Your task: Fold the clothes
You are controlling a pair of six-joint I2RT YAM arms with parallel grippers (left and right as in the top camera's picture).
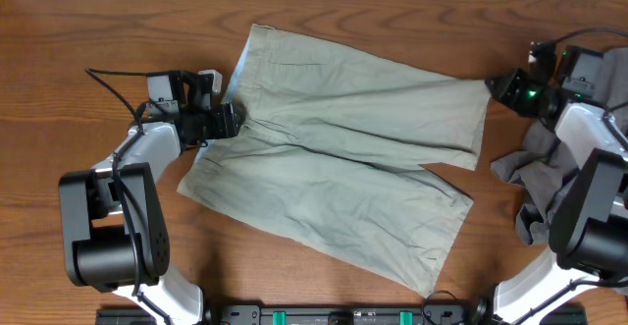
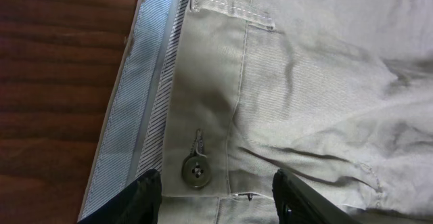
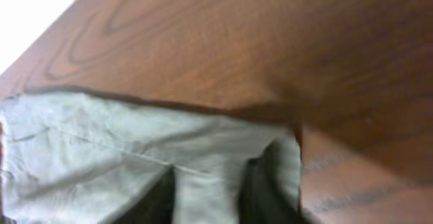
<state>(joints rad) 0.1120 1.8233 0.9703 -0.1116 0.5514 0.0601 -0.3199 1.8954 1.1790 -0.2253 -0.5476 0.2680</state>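
The light khaki-green cotton shorts (image 1: 343, 158) lie spread nearly flat on the brown wooden desk (image 1: 98, 30). The waistband is to the left and the two legs run off to the right with a split between them. The left gripper (image 1: 232, 121) sits at the waistband. Seen from its own camera, its jaws are released and parted either side of the round grey-green button (image 2: 195, 171). The pale striped lining (image 2: 139, 95) is turned out along the edge beside them.

The right gripper (image 1: 496, 87) is at the far corner of the upper leg's hem. Its jaws look parted too, with a strip of hem showing in the gap, though that view is blurred. A dark grey soft garment (image 1: 535, 163) lies crumpled just right of the shorts, beneath the right arm.

I see a few ways this could go wrong. If the left jaws close where they are, they might bite on the button or catch only the top layer, and the lining would peel open as the cloth lifts. The right jaws are at the very corner of the hem, so a shallow pinch could slip and let the leg flop back crooked. Uneven lifting of the two ends would drag wrinkles into the fold. And if the right arm swings low, it may snag the grey garment and pull it along.
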